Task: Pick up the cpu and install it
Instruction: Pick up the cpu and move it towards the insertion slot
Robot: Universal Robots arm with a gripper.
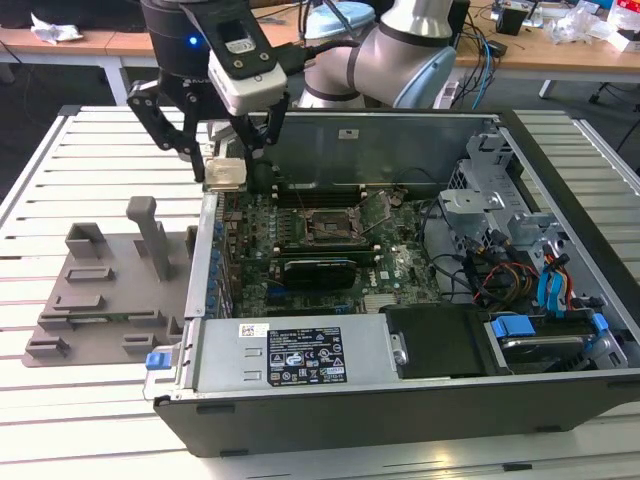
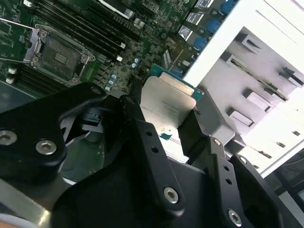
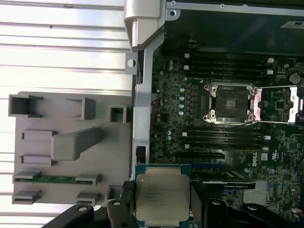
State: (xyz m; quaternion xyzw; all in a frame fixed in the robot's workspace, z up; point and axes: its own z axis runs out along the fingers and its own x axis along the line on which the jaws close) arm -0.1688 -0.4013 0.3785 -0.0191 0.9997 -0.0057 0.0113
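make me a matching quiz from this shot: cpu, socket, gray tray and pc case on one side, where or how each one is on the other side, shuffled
Things:
1. cpu
2. socket
3. gray tray
4. pc case

States:
A. lies on the slatted table, outside the case
B. side open, motherboard exposed
C. clamped between the jaws
D. on the motherboard, open, nothing seated in it

Pairs: 1-C, 2-D, 3-A, 4-B
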